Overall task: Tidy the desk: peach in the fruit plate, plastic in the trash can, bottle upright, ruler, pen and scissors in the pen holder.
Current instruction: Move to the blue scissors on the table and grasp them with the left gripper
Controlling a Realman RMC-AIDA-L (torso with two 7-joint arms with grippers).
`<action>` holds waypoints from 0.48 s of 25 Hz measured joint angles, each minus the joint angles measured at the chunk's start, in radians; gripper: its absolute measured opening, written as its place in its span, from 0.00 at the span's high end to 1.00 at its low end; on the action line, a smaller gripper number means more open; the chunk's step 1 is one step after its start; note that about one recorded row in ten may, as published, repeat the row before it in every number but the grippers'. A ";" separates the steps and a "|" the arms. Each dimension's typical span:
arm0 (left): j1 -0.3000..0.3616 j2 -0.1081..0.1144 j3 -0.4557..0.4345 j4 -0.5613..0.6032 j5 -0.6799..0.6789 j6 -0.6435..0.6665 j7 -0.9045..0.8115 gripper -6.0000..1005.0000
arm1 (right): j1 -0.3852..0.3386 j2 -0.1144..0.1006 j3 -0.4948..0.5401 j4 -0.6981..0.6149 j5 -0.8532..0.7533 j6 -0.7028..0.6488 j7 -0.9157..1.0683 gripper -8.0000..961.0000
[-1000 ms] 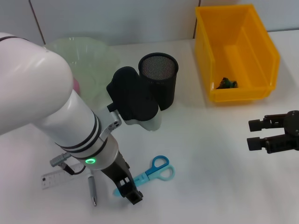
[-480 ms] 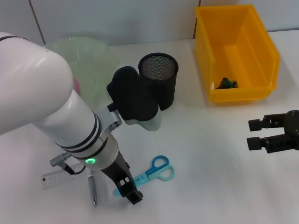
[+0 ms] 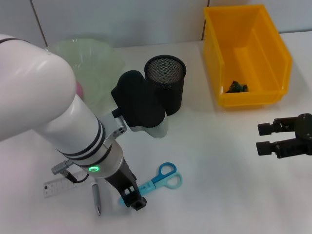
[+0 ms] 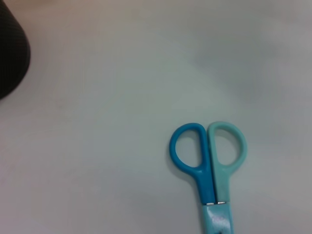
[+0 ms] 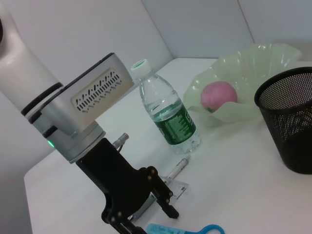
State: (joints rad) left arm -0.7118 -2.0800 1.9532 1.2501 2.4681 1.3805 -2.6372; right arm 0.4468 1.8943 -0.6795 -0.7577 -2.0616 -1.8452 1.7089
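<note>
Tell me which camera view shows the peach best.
The right wrist view: the peach lies in plain sight inside the fruit plate. The head view shows only a pink sliver beside the left arm. The left wrist view does not show it.

Bottle (image 5: 168, 111) upright mid-desk, peach (image 5: 219, 96) sitting in fruit plate (image 5: 253, 63), pen holder (image 5: 288, 117) beside it. Left gripper (image 5: 146, 207) open over scissors (image 5: 187, 229) near front edge.
</note>
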 joint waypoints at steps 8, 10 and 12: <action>0.000 0.000 0.007 0.000 0.000 0.000 0.003 0.43 | 0.001 0.000 0.000 -0.001 0.000 0.000 0.003 0.15; 0.000 0.000 0.007 0.000 0.000 0.000 0.003 0.43 | 0.001 0.000 0.000 -0.002 0.000 0.000 0.003 0.15; 0.000 0.000 0.007 0.000 0.001 0.000 0.003 0.43 | 0.002 0.000 0.000 -0.002 0.000 0.000 0.004 0.15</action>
State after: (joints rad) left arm -0.7117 -2.0800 1.9604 1.2501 2.4686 1.3805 -2.6338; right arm 0.4488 1.8943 -0.6795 -0.7593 -2.0616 -1.8452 1.7126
